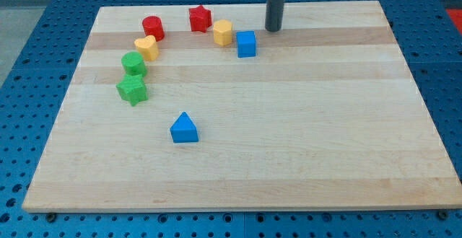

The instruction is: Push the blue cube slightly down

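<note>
The blue cube (247, 43) sits near the top middle of the wooden board (303, 137). My tip (273, 29) rests on the board just up and to the right of the blue cube, a small gap apart from it. A yellow hexagonal block (222, 32) stands close to the cube's left.
A red star block (200, 18) and a red cylinder (153, 27) lie at the top left. A yellow block (146, 47), a green cylinder (133, 63) and a green star block (132, 89) curve down the left. A blue triangular block (184, 128) lies lower down.
</note>
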Controlling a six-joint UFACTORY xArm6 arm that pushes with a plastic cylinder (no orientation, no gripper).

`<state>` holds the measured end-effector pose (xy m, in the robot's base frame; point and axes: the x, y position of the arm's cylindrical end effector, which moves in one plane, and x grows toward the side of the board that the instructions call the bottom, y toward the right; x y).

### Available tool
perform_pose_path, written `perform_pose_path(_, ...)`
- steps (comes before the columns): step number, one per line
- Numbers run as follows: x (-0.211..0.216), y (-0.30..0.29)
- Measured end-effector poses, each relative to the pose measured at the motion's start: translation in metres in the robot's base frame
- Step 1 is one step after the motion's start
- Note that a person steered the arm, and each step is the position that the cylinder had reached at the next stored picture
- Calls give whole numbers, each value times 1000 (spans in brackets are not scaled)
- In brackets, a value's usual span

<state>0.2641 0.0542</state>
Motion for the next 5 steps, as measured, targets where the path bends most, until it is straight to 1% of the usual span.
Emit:
perform_pose_path(1,3,-14)
perform_pose_path(5,30,-16)
